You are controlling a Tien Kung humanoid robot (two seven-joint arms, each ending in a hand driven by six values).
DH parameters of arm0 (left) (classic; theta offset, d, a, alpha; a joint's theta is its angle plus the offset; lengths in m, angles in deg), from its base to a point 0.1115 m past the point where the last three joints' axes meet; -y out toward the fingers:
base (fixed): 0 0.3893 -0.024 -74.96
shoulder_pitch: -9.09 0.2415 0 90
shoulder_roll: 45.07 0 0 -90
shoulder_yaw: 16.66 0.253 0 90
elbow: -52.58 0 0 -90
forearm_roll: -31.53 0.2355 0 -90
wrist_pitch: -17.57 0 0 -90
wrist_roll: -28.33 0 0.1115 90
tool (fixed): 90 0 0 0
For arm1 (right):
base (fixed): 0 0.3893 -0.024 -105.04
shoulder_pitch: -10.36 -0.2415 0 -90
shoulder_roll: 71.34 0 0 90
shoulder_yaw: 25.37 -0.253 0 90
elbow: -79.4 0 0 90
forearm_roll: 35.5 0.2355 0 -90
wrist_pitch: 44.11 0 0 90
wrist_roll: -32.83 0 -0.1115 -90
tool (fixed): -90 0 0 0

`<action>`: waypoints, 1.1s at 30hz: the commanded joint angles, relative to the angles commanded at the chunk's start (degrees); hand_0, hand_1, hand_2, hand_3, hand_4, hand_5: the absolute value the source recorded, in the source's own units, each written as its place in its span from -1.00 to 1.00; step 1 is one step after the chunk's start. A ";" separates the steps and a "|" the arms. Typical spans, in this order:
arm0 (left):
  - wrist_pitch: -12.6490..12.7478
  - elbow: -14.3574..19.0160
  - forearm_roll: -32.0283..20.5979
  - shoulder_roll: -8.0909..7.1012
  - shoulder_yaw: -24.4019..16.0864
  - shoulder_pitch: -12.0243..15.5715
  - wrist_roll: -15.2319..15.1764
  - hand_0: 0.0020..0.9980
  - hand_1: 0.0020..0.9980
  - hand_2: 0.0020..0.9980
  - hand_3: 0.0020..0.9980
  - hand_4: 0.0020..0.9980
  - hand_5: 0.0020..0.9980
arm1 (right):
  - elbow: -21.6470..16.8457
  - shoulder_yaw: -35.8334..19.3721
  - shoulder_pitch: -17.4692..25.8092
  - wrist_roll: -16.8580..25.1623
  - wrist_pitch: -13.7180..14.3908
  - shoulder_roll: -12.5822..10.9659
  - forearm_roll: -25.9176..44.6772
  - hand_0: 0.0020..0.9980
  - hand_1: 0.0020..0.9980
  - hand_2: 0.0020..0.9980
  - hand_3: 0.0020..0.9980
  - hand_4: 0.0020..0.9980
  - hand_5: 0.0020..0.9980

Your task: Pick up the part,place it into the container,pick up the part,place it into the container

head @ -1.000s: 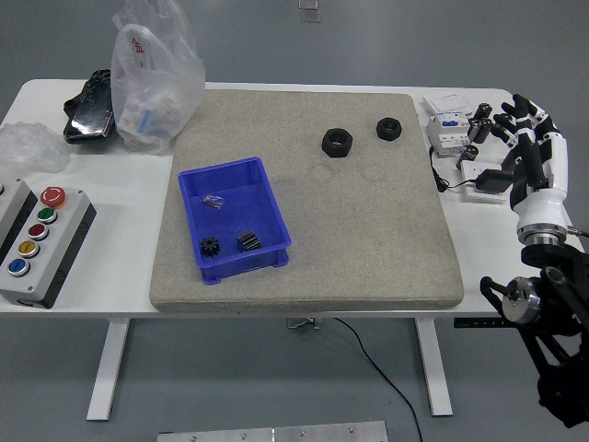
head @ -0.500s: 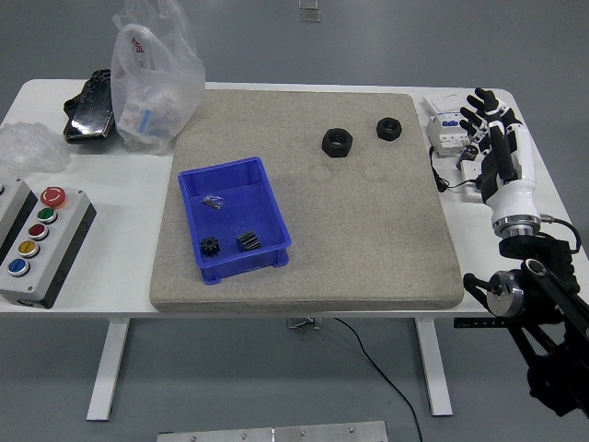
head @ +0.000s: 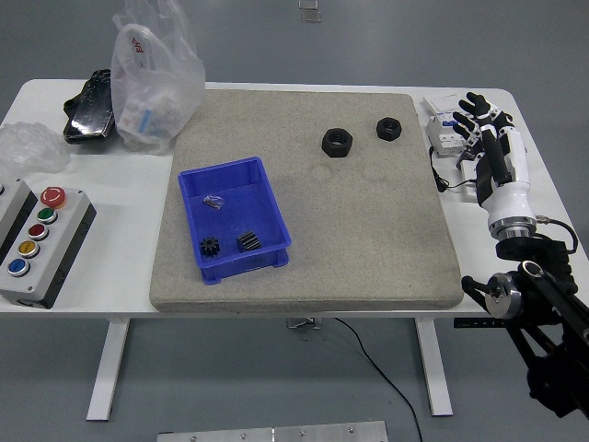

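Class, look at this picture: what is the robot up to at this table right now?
The robot is sorting parts into a blue bin. Two small black gears already lie in the bin, along with a small clear bag. Two black nuts sit on the grey mat, not yet picked up. The right hand hangs open over the table's right edge, above a white electrical unit, holding nothing. No left arm shows.

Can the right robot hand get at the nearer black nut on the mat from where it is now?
Probably yes. The right robot hand is open at the table's right side, and the nearer nut sits exposed on the mat with only the white electrical unit and its cable between them.
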 joint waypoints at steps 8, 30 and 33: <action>-0.08 0.00 0.11 -0.03 0.20 -0.21 0.10 0.41 0.15 0.17 0.32 0.49 -0.03 | 0.36 0.20 -0.28 -0.32 0.01 0.01 -0.29 0.65 0.54 0.53 0.50 0.79 0.44; 0.58 0.00 1.21 -0.55 0.02 -0.71 0.16 0.41 0.21 0.19 0.32 0.48 -0.05 | -0.19 -2.22 1.23 -0.29 0.86 -0.05 -0.68 0.62 0.53 0.50 0.47 0.80 0.45; 0.61 0.00 1.12 -0.67 0.12 -0.61 0.21 0.41 0.19 0.15 0.32 0.48 -0.05 | 0.08 -2.24 1.36 -0.30 1.12 -0.02 -0.68 0.62 0.54 0.50 0.40 0.80 0.45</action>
